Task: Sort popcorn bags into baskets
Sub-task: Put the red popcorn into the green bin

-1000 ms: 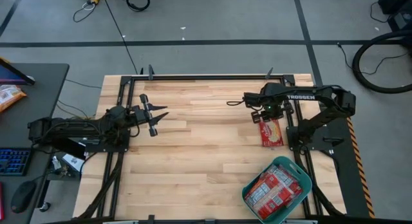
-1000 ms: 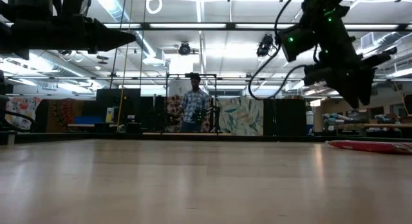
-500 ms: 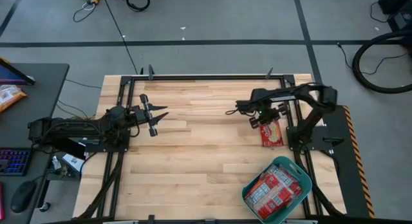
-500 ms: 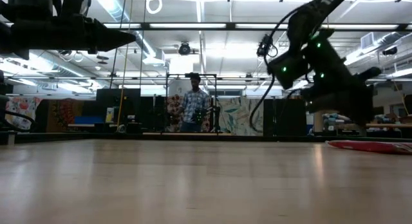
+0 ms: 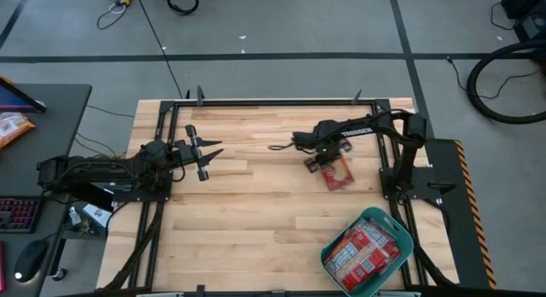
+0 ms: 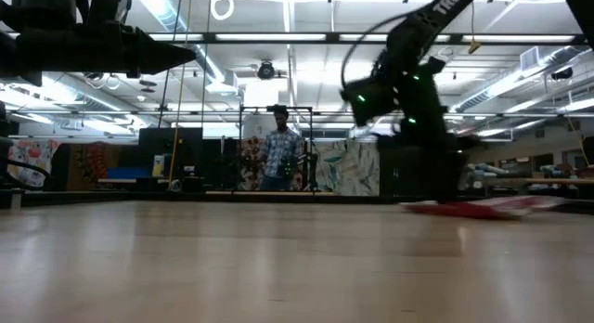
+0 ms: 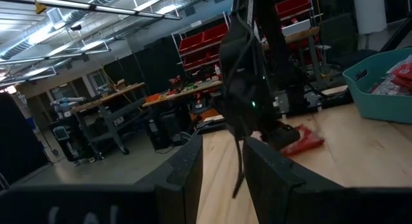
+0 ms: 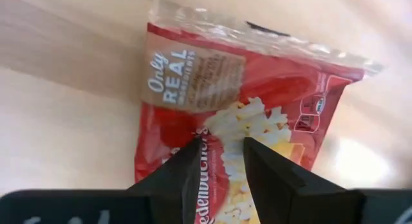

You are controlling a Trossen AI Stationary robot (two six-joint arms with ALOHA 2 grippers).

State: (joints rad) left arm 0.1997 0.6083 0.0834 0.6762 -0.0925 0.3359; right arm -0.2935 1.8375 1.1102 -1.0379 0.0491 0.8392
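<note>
My left gripper [image 5: 205, 152] hovered over the left side of the tabletop [image 5: 256, 212], its arm folded low and level, fingers pointing toward the middle with a small gap between them and nothing held. My right arm stretched out long from its base toward the tabletop's centre, wrist bent down, and my right gripper [image 5: 317, 157] pressed at the far end of one popcorn bag [image 5: 338, 172], which lay flat on the wood; whether those fingers [image 8: 174, 179] pinched it I cannot tell. The bag's label read "Only REAL". Well apart, at the right front corner, the basket [image 5: 401, 232] sat with more red bags [image 5: 363, 250] piled inside
</note>
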